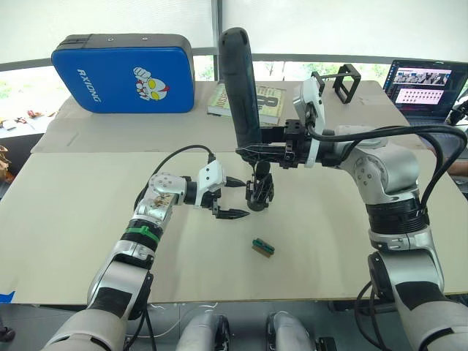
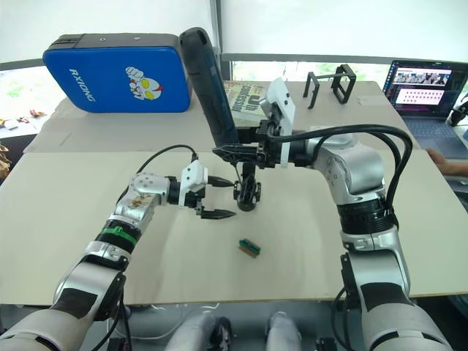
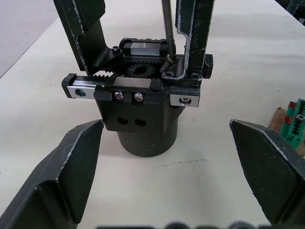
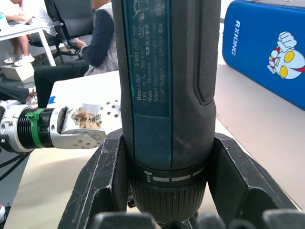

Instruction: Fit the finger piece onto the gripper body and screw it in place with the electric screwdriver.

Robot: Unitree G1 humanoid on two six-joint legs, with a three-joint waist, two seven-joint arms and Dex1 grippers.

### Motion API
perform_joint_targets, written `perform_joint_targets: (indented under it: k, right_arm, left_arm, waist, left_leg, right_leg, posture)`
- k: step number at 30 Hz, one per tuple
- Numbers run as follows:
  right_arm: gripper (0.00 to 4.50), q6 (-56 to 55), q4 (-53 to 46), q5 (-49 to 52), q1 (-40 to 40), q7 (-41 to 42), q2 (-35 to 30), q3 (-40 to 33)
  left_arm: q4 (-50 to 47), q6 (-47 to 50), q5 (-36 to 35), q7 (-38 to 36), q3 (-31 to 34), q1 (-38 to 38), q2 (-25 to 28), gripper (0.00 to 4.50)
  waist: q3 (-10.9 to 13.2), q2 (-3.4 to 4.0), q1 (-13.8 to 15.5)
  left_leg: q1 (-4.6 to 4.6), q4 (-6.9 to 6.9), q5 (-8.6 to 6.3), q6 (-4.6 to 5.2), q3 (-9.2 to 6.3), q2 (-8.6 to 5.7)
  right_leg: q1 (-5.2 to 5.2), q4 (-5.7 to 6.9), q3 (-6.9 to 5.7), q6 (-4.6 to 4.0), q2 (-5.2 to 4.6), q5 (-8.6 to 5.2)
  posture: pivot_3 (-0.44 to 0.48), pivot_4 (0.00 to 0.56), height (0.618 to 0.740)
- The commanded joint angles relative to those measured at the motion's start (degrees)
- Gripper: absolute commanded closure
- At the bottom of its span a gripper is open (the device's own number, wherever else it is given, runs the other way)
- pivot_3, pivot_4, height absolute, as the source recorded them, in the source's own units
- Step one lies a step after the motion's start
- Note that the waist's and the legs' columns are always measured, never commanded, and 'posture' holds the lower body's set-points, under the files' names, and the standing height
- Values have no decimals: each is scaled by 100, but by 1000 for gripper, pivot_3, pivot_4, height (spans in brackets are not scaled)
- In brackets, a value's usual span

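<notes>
The gripper body point(image 1: 259, 193) stands near the centre of the frame on the table point(image 1: 88, 212), its round base down and its toothed rails on top. Directly above it the right gripper point(image 1: 252, 152) clenches the screwdriver point(image 1: 242, 84), whose long axis runs nearly upright — butt toward the top of the frame, leaning a little left, bit pointing down into the body's top. In the left wrist view the thin bit point(image 3: 167, 28) comes down to a screw head beside the finger piece point(image 3: 193, 33), which already stands on the rail at the upper middle of that view; whether the bit is seated in the screw is hard to tell.

The left gripper point(image 1: 232, 197) sits just left of the body, fingers spread and empty, aimed straight at it — one finger point(image 3: 71, 167) to each side of the base, not touching. It is the nearer arm for steadying the body. A green-and-brown block point(image 1: 263, 247) lies apart, lower in the frame.
</notes>
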Motion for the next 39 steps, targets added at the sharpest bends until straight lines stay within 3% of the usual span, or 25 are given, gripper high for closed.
perform_joint_targets:
  k: [1, 39]
  right_arm:
    - [2578, -74, -231, 259, -239, -45, 34, -309]
    - [2578, -58, -135, 250, -184, -204, 37, -215]
  left_arm:
    - [-58, -131, -16, 18, 48, -137, -20, 0]
    - [-43, -154, -18, 29, 54, -141, -2, 0]
  waist:
    - [0, 0, 0]
    - [0, 0, 0]
  left_leg:
    - [0, 0, 0, 0, 0, 0]
    - [0, 0, 0, 0, 0, 0]
  right_leg:
    - [0, 0, 0, 0, 0, 0]
    - [0, 0, 0, 0, 0, 0]
  posture:
    - [0, 150, 740]
    - [0, 150, 740]
